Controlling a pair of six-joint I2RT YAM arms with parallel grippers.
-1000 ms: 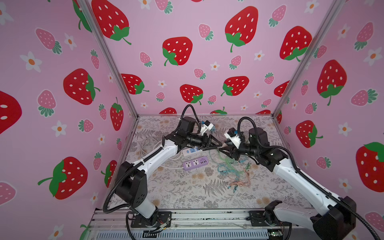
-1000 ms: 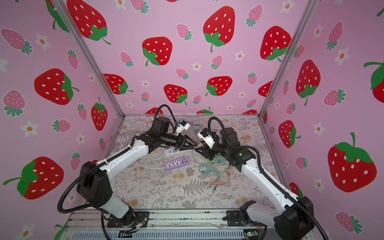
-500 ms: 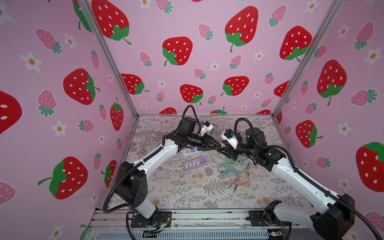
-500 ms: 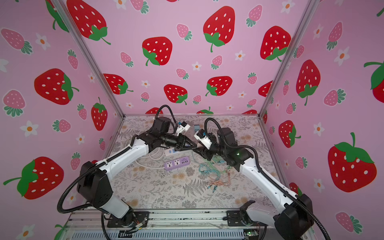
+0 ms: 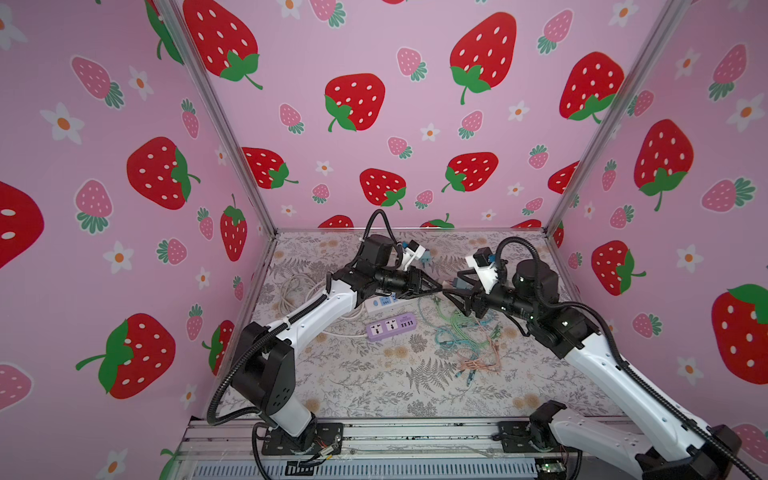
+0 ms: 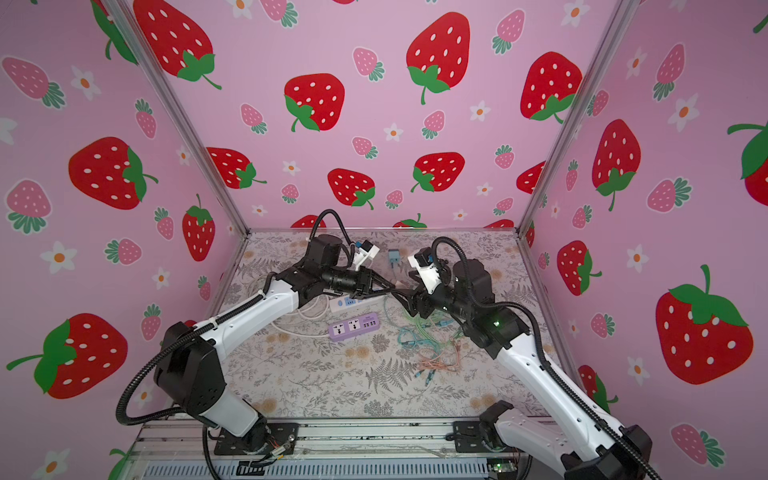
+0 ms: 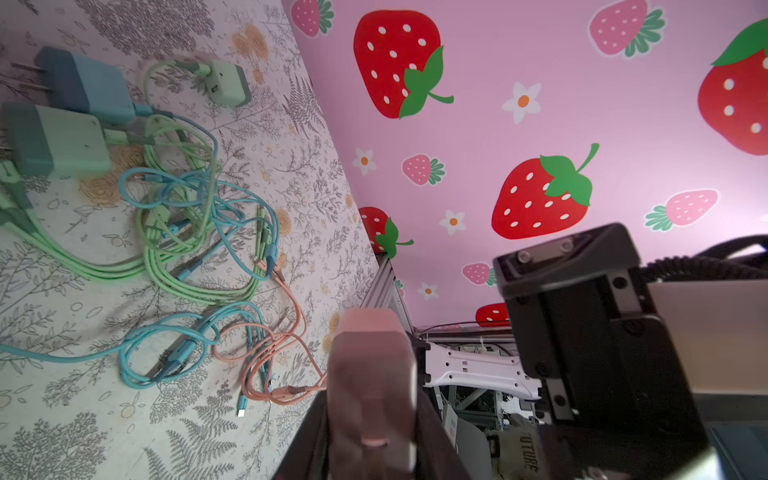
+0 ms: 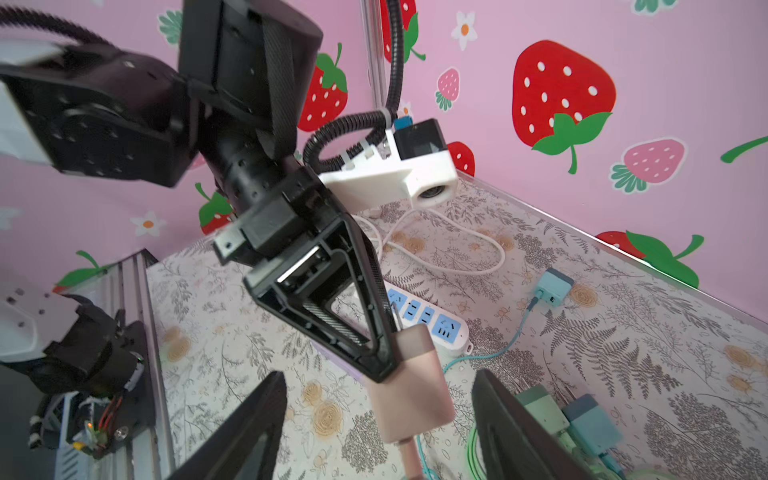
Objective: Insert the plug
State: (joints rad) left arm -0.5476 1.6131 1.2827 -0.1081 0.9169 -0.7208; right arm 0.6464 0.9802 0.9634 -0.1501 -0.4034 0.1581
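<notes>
Gripping the pink plug [image 8: 415, 386] by 1 end, the left end effector [image 7: 370, 401] has its fingers closed narrowly on the plug's flat sides and holds it in the air above the desk [image 8: 623, 374]. The right end effector [image 8: 376, 374] stands open, with 1 of its fingers [image 8: 257, 415] on each side of the plug and neither touching it.

In both top views the plug is hidden where the 2 end effectors meet tip to tip. In the left wrist view it is close and blurred, and its prongs can be made out in the right wrist view. A pink cable [image 8: 409, 457] leaves the plug's free end and is cut off at the frame edge in the right wrist view.

Below the left end effector lies a white power strip [image 8: 428, 322] with blue sockets, partly covered by that end effector. The purple power strip [image 5: 391, 326] just beside it shows fully only in the top views. Under the right end effector lie tangled cables [image 7: 187, 232] and several chargers [image 7: 83, 85].
</notes>
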